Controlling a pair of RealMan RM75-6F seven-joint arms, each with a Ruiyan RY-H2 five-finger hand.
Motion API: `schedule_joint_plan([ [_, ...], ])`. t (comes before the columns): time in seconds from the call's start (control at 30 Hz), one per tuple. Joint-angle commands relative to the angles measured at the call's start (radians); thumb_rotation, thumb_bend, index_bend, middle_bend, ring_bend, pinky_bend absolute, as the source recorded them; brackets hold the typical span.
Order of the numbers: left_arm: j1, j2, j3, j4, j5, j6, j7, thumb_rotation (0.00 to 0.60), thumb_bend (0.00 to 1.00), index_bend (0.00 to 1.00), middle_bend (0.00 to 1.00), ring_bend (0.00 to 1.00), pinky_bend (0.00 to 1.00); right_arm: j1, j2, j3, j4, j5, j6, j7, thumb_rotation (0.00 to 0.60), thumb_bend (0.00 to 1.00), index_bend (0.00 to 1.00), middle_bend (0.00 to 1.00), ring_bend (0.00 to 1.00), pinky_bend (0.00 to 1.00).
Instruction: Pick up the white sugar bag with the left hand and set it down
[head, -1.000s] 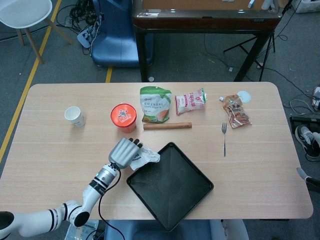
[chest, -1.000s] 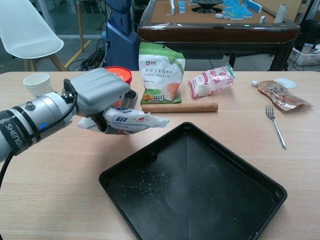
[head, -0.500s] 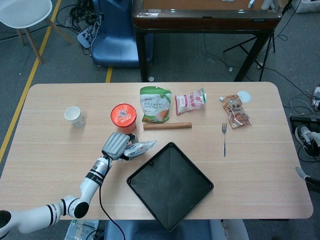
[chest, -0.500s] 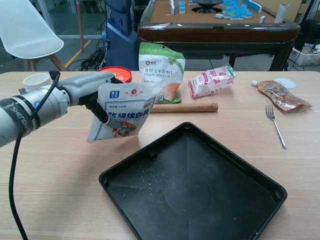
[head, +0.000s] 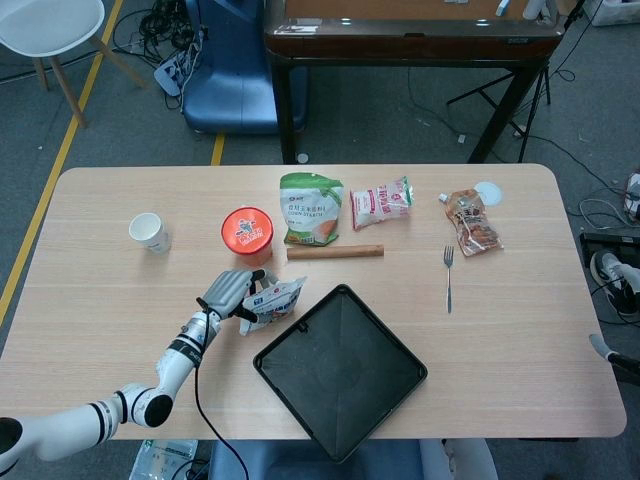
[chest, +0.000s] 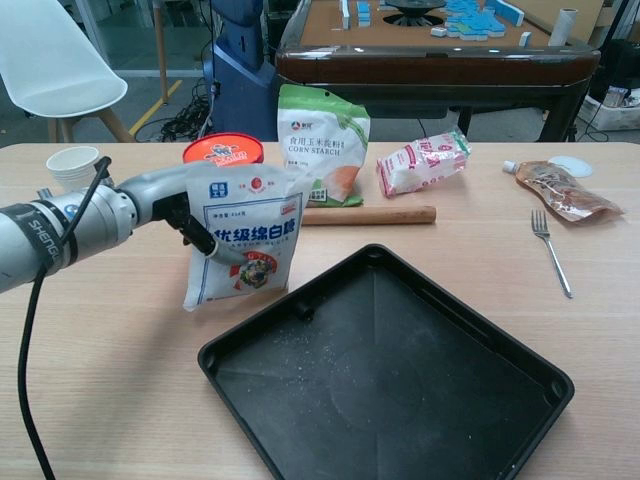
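Lowering is what has happened over the last second: on the wooden table (head: 100, 270), just beside the far-left edge of the black tray (chest: 400, 380), my left hand (head: 226, 292) has brought the white sugar bag (chest: 243, 236) from a sideways carry in the air to an upright stand. In the chest view the bag's bottom edge now looks to rest on the tabletop, label facing me, leaning a little. A second ago it lay flat under my palm, and half a second ago it hung tilted clear of the wood. My fingers are clamped on the bag: the thumb crosses the front of the label and the rest wrap behind. I judge the set-down nearly done; what remains is letting go, and since the bag is soft and standing on a narrow base, it may slump toward the tray when I release. Behind it the red-lidded tub (head: 247, 231), the corn starch bag (head: 310, 208) and the wooden rolling pin (head: 334, 251) sit where they were. My right hand shows in neither view
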Motion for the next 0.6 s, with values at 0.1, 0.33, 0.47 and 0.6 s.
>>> schedule_joint_plan([
  [0.1, -0.005, 0.008, 0.018, 0.008, 0.025, 0.000, -0.036, 0.600, 0.24, 0.20, 0.40, 0.43, 0.53, 0.001, -0.002, 0.000, 0.001, 0.000, -0.001, 0.001, 0.600, 0.11, 0.08, 0.18, 0.04, 0.07],
  [0.33, -0.008, 0.020, 0.031, -0.008, 0.016, 0.008, -0.029, 0.600, 0.24, 0.08, 0.32, 0.36, 0.49, 0.002, -0.003, 0.001, 0.004, -0.002, 0.001, 0.003, 0.600, 0.11, 0.08, 0.18, 0.04, 0.07],
  [0.47, -0.006, 0.044, 0.032, -0.057, -0.015, 0.002, -0.018, 0.600, 0.24, 0.07, 0.31, 0.36, 0.49, 0.002, -0.007, 0.001, 0.008, -0.001, 0.001, 0.007, 0.600, 0.11, 0.08, 0.18, 0.04, 0.07],
  [0.6, -0.010, 0.068, 0.033, -0.117, -0.051, -0.007, 0.007, 0.600, 0.24, 0.07, 0.31, 0.36, 0.49, 0.003, -0.010, 0.001, 0.013, 0.001, -0.003, 0.012, 0.600, 0.11, 0.08, 0.18, 0.04, 0.07],
])
